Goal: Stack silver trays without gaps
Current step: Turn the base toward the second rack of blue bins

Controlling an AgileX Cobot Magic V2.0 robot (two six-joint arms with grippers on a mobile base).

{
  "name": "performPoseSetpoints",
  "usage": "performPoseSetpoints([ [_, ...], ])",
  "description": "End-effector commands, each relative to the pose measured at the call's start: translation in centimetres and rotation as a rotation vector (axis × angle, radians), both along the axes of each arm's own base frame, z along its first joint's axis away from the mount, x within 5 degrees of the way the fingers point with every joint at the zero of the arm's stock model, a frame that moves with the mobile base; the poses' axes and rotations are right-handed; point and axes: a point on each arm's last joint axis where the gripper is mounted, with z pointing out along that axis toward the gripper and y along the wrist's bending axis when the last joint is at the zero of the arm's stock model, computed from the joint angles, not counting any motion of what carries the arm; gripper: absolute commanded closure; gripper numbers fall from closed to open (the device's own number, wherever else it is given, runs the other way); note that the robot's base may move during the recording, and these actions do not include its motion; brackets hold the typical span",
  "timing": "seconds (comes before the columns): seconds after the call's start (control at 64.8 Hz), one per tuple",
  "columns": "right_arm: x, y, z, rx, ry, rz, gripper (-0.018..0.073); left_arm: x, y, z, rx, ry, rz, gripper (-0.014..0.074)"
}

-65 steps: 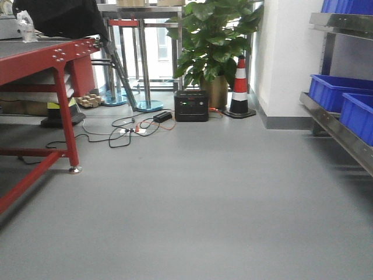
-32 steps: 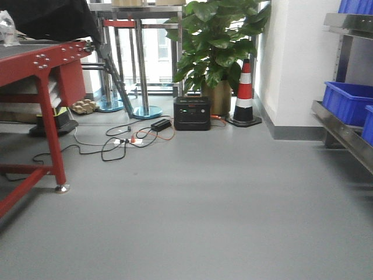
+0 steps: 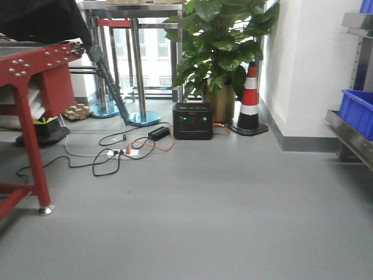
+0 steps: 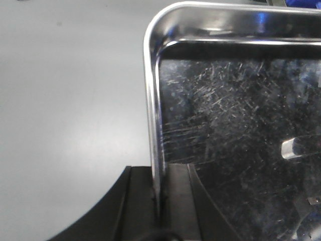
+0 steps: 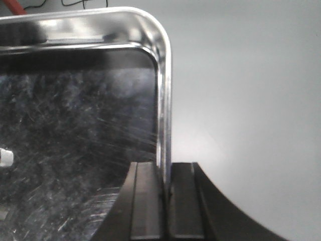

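- Filling most of the left wrist view, the silver tray [image 4: 225, 125] is cut off at the right and lower edges. Only its left rim and one rounded far corner are seen.
- In the right wrist view the silver tray [image 5: 75, 125] is cropped at the left and bottom, with its right rim and one far corner shown. Whether a single tray or a stack is held cannot be told.
- The left gripper [image 4: 159, 201] is seen only as two black fingers [image 4: 143, 201] at the lower edge, closed narrowly on the left rim.
- The right gripper [image 5: 165, 201] is clamped on the right rim, one finger on each side.
- The tray is held above bare grey floor [image 4: 65, 100].
- In the front view a red table [image 3: 35, 64] is cut off at the left and a blue bin [image 3: 358, 111] at the right. A potted plant [image 3: 221, 41], a striped cone [image 3: 249, 99] and a black box [image 3: 192, 119] are seen at the back.
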Motion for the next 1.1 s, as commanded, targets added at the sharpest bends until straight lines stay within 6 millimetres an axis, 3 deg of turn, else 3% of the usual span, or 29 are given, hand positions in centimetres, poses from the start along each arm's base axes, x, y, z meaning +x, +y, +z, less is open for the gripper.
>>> performPoseSetpoints([
  [0.0, 0.2, 0.0, 0.3, -0.004, -0.046, 0.009, 0.0636, -0.3, -0.1, 0.8, -0.022, -0.043, -0.017, 0.0613],
  [0.432, 0.3, 0.1, 0.4, 0.004, -0.063, 0.014, 0.0636, 0.1, 0.6, 1.1, 0.054, -0.106, 0.013, 0.0613],
  [1.08, 1.2, 1.0, 2.0, 0.098, -0.257, 0.072, 0.0636, 0.5, 0.9, 1.5, 0.089, -0.161, 0.024, 0.0613],
])
